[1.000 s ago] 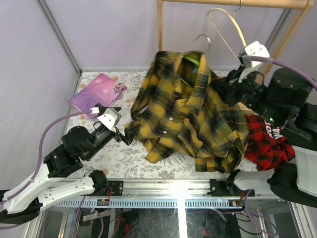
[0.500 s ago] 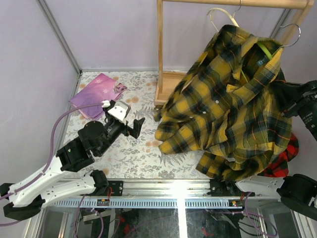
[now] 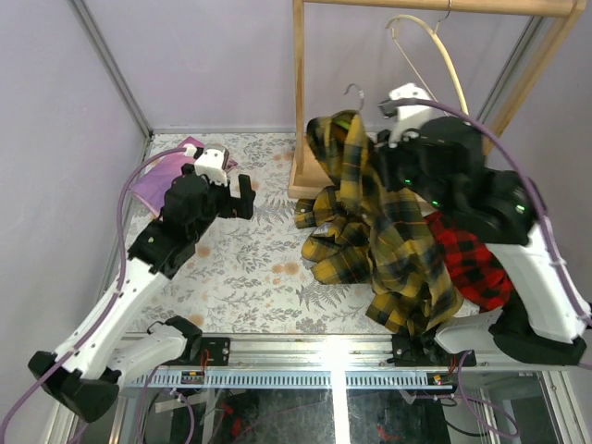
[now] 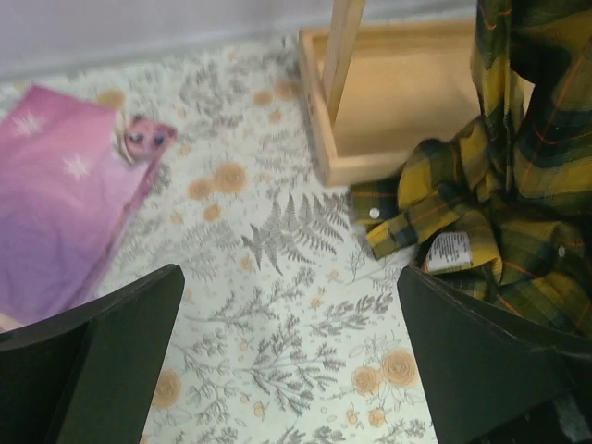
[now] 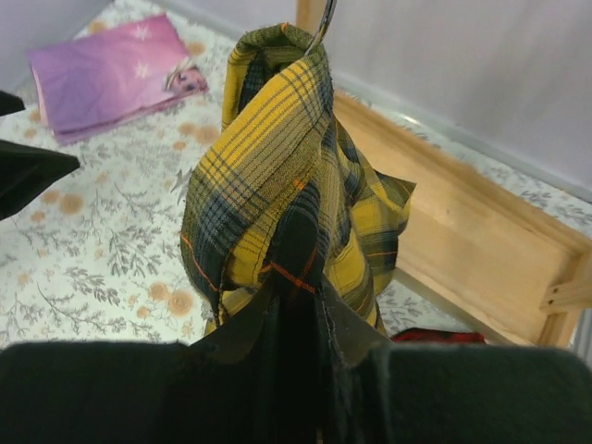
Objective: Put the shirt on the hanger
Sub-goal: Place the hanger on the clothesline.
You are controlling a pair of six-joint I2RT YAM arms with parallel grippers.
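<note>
The shirt (image 3: 384,231) hangs in a narrow twisted bunch right of centre. Its top is draped over the hanger (image 3: 352,92), of which only the metal hook and a bit of the green body at the collar show, and its tail is heaped on the table (image 3: 250,268) just beside the rack base (image 3: 310,176). The right gripper (image 5: 296,310) is pressed together on a fold of cloth just under the hook; whether it also catches the hanger inside the fold cannot be told.

The main risk is that the shirt slides off. The cloth looks roped over the hanger rather than spread across both shoulders, so a swing or a tilt could tip the weight to one side. If only cloth is pinched, the hanger may twist inside the fold and turn the hook away from the rail (image 3: 435,6) above. The trailing tail could drag across the table, catch on the rack base, or pull at the red garment (image 3: 472,264) lying near right beside it.

The left gripper (image 4: 289,277) is spread wide and holds nothing. It sits well to the left over the table, too far away to steady a slip.
</note>
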